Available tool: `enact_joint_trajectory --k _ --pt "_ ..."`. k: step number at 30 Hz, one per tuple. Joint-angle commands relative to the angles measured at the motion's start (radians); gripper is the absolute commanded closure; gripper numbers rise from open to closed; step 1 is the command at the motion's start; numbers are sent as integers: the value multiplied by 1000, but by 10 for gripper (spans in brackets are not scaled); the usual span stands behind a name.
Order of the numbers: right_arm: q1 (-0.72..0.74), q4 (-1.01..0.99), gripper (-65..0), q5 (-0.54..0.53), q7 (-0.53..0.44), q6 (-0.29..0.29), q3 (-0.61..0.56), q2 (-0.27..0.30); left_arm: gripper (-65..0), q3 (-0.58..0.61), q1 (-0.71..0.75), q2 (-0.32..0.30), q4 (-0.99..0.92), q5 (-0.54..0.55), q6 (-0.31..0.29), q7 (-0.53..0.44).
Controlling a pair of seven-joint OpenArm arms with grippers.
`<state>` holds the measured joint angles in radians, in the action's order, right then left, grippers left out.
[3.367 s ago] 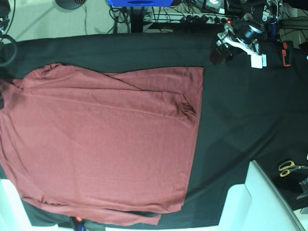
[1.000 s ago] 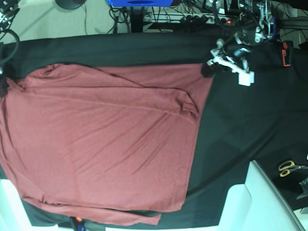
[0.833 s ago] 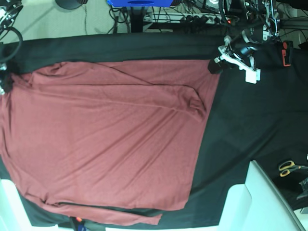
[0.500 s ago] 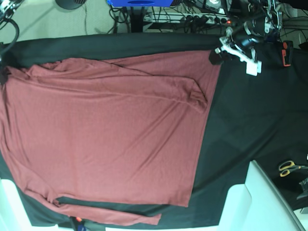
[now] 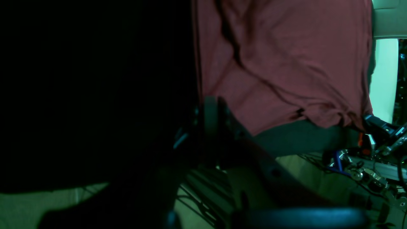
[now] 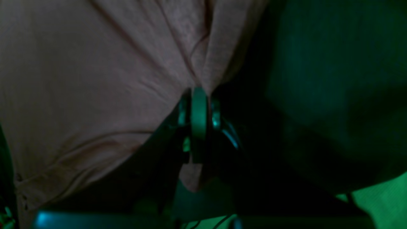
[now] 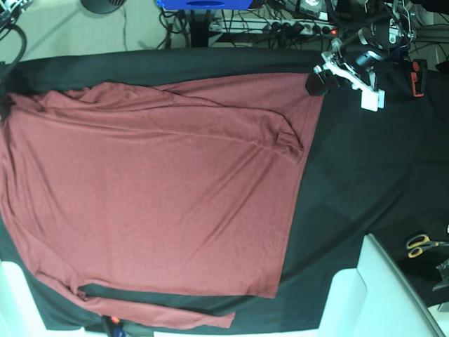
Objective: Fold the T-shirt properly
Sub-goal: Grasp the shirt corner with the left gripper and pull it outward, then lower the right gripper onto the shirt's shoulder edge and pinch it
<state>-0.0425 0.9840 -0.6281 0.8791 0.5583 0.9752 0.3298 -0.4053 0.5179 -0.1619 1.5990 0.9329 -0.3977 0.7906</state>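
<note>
The maroon T-shirt (image 7: 154, 189) lies spread over the black table cloth (image 7: 365, 175), filling the left and middle of the base view. One long sleeve (image 7: 161, 316) trails along the near edge. My left gripper (image 7: 314, 83) is shut on the shirt's far right corner. In the left wrist view its jaws (image 5: 210, 106) are pressed together at the T-shirt's (image 5: 279, 63) edge. My right gripper (image 6: 199, 105) is shut on a bunched fold of the T-shirt (image 6: 95, 79). In the base view it is hidden at the far left edge.
Yellow-handled scissors (image 7: 419, 244) lie at the right edge. A white block (image 7: 379, 295) stands at the near right corner. A red and black tool (image 7: 417, 77) sits by the left arm. A power strip and cables (image 7: 295, 28) run behind the table's far edge.
Both grippers have drawn the shirt's far edge toward the back of the table. The cloth now lies flatter and wider, and the near sleeve shows apart from the body.
</note>
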Motion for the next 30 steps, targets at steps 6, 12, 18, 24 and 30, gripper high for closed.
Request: enact_joint_trajectory --k 6,12,18,24,30 --pt "-12 77 0 -12 19 -108 31 19 0 -7 25 -11 11 15 -13 -7" --pt "-6 77 0 -11 24 -113 31 19 0 3 23 -9 7 13 -13 -7" --pt "-1 39 0 -11 16 -113 29 18 0 3 20 -9 7 13 -13 -7" --pt "28 -30 -2 -11 -10 -109 29 18 0 3 18 -9 7 13 -13 -7" --pt "29 -60 -246 -11 -74 -106 27 18 0 3 18 -9 7 13 -13 -7"
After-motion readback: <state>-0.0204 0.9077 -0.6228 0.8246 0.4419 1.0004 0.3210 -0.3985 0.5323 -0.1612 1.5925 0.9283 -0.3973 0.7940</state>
